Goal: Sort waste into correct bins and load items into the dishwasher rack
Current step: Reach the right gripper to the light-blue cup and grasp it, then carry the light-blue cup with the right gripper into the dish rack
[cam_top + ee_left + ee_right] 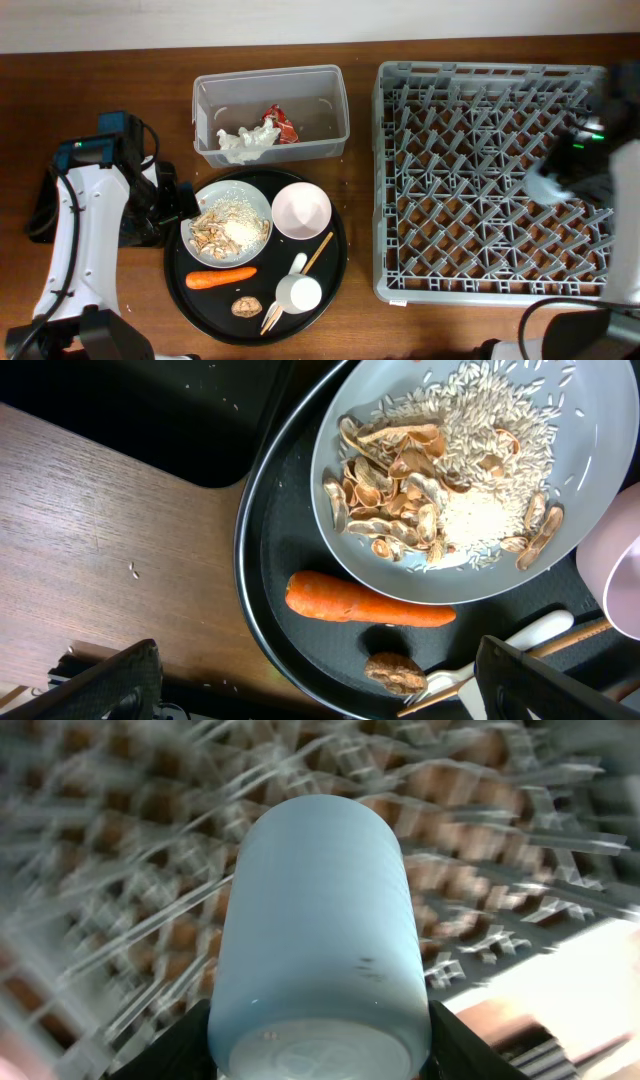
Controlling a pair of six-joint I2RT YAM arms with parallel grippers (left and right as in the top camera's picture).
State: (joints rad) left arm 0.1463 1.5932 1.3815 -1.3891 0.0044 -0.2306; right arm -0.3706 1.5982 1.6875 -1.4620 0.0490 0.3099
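Two arms, two separate risks. The right gripper (pixel 320 1050) has its jaws pinching the light blue cup (pixel 315 930) by its smooth round wall. The cup's base faces the wrist and its mouth faces the pegs. It hangs above the right half of the grey dishwasher rack (pixel 385 180), not yet resting on it. The wrist view is smeared, so I cannot tell whether the mouth lines up with a gap between the pegs. If the rim catches a peg tip, the cup will probably tip or roll across the grid once let go. A glossy curved wall held by only two fingers could also slide.

Off the rack's left side, the left gripper (pixel 175 195) has its jaws spread wide, holding nothing. It sits just beside the left rim of the white plate (pixel 322 460). That plate carries rice and peanut shells (pixel 400 500). Any tilt in lifting it would likely shed them onto the round black tray (pixel 330 260), where the carrot (pixel 220 279) lies. Farther from the rack still, a few grains already dot the table (pixel 100 560).
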